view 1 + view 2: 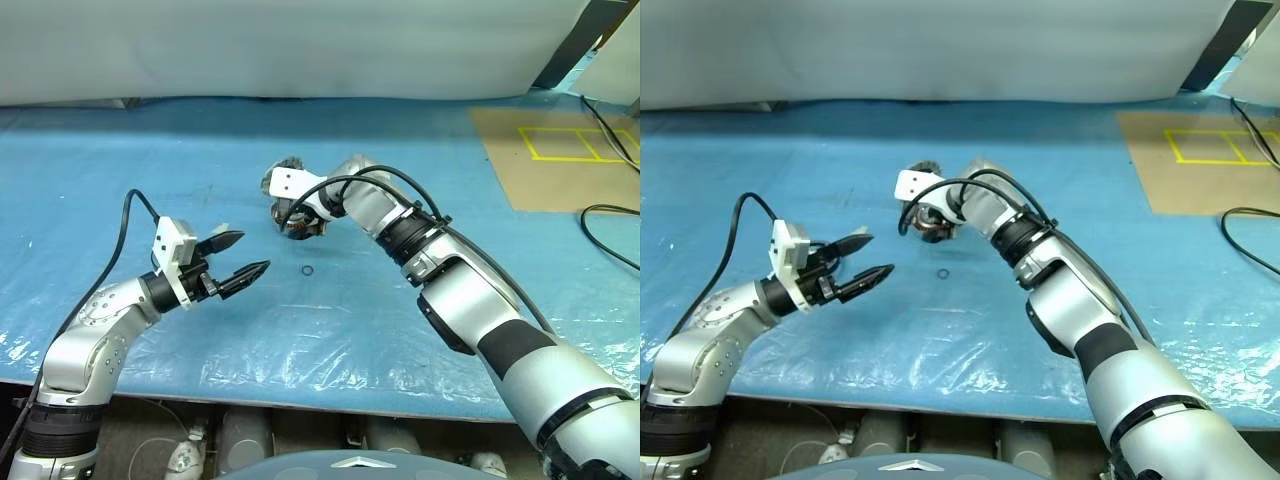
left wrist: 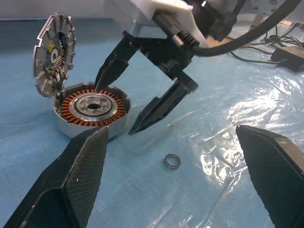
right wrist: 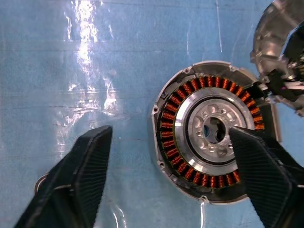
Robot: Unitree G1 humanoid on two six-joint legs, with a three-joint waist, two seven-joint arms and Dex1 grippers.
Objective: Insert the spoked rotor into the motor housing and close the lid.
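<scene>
Right arm hid most of the motor housing (image 2: 92, 110); copper windings ringed it. Finned lid (image 2: 53, 52) stood upright. Right gripper (image 2: 126, 99) and left gripper (image 1: 236, 260): fingers spread, empty.

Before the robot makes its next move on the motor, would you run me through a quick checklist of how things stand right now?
1. motor housing flat on the blue sheet, windings up: ok.
2. lid open, standing tilted at the housing's edge: ok; not closed yet.
3. Spoked rotor seated in the housing: cannot tell; a silver holed centre shows inside the copper ring.
4. right gripper open and holding nothing, one finger over the housing, the other beside it: ok.
5. left gripper open, empty, well away from the housing: ok.
6. small ring lying loose on the sheet beside the housing: ok, apart from both grippers.
</scene>
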